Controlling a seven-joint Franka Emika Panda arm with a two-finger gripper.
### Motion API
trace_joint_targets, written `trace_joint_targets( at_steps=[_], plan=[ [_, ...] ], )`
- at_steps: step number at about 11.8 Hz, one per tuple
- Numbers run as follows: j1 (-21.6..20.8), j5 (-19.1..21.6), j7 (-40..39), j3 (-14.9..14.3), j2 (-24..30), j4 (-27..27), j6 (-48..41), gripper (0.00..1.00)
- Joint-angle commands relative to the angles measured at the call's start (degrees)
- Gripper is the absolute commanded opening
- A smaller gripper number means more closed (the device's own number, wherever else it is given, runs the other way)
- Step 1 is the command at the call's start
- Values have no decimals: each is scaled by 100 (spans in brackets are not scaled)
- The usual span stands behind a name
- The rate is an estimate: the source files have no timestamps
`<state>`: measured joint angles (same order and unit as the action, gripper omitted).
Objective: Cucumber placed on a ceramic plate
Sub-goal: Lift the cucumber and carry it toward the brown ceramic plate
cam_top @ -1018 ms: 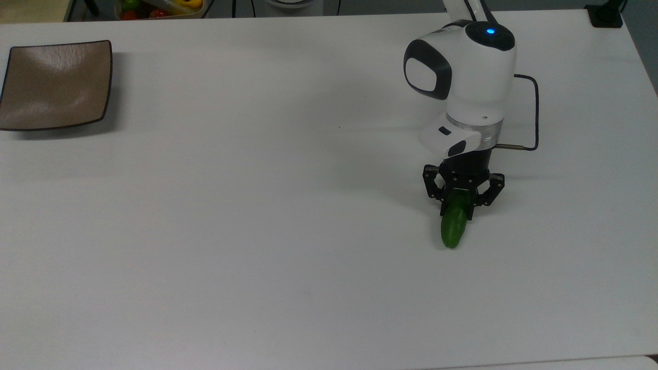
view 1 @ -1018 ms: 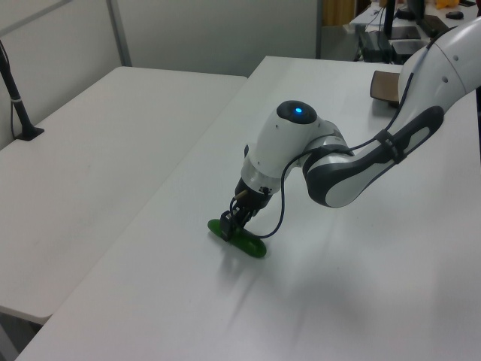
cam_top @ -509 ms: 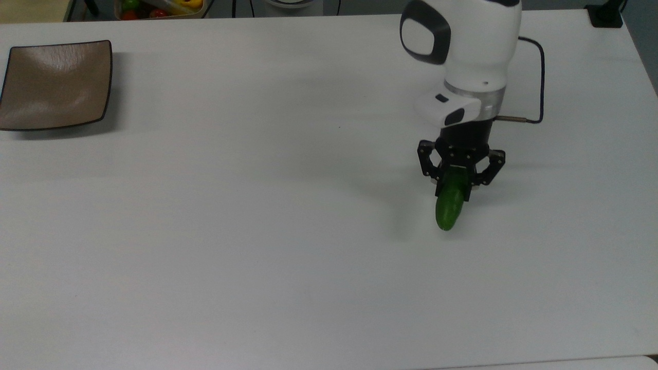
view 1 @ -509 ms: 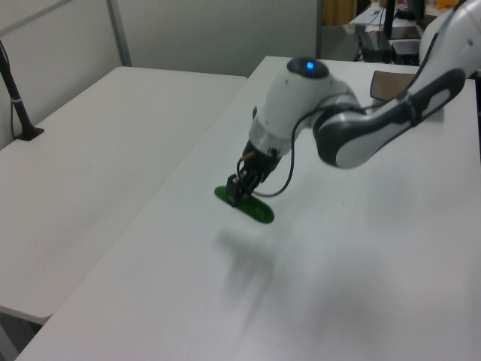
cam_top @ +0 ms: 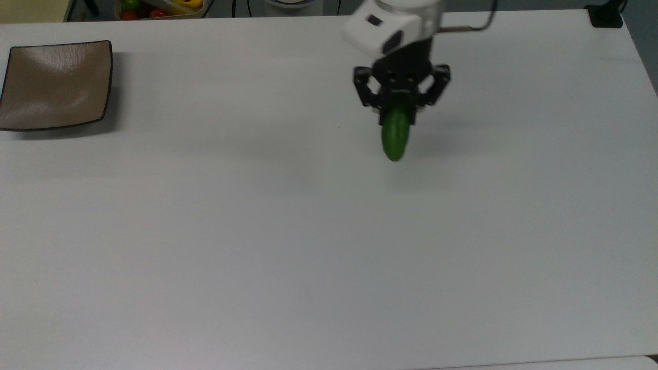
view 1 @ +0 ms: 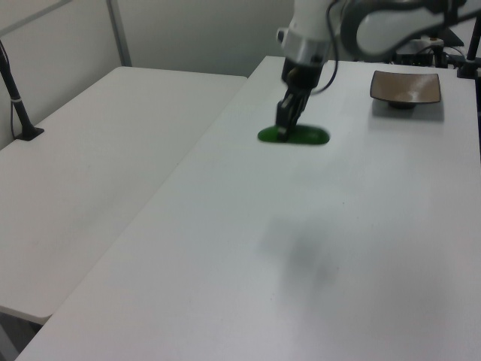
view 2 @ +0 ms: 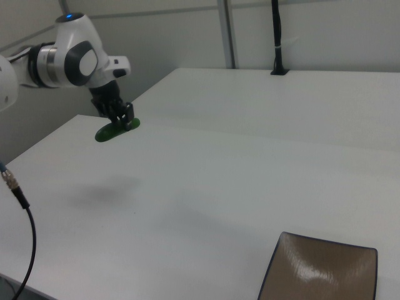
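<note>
The dark-green cucumber (cam_top: 395, 136) hangs in the air above the white table, held near its middle by my gripper (cam_top: 398, 114), which is shut on it. In the left view the cucumber (view 1: 301, 135) lies level under the gripper (view 1: 282, 132), with its shadow on the table well below. The right view has the cucumber (view 2: 111, 132) and gripper (view 2: 123, 122) raised at the right view's left. The square taupe-brown ceramic plate (cam_top: 54, 85) sits bare at the top view's far left, far from the gripper; it is also seen as the plate (view 1: 406, 88) and the plate (view 2: 322, 272).
A bin of coloured vegetables (cam_top: 159, 7) stands beyond the table's far edge in the top view. A second white table (view 1: 90, 158) adjoins at the left view's left. A black post (view 2: 277, 37) rises at the back in the right view. A cable (view 2: 19, 206) hangs at the right view's left.
The gripper has lifted the cucumber off the table and carried it up and to the top view's left, toward the plate's side. The plate has not moved.
</note>
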<state>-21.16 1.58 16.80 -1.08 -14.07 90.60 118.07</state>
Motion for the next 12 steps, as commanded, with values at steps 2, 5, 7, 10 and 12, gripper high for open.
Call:
trace_joint_targets(
  at_steps=[2,5,7,10,12],
  plan=[
    [1103,633,-2424,20,1001,450,-855,5],
    [2165,686,-3575,20,1275,599,-961,5],
    [2860,747,-4409,11,1301,608,-953,5],
    [3705,765,-5500,-103,1223,722,-918,7],
    [3891,756,-5967,-461,1021,766,-856,8]
  ],
)
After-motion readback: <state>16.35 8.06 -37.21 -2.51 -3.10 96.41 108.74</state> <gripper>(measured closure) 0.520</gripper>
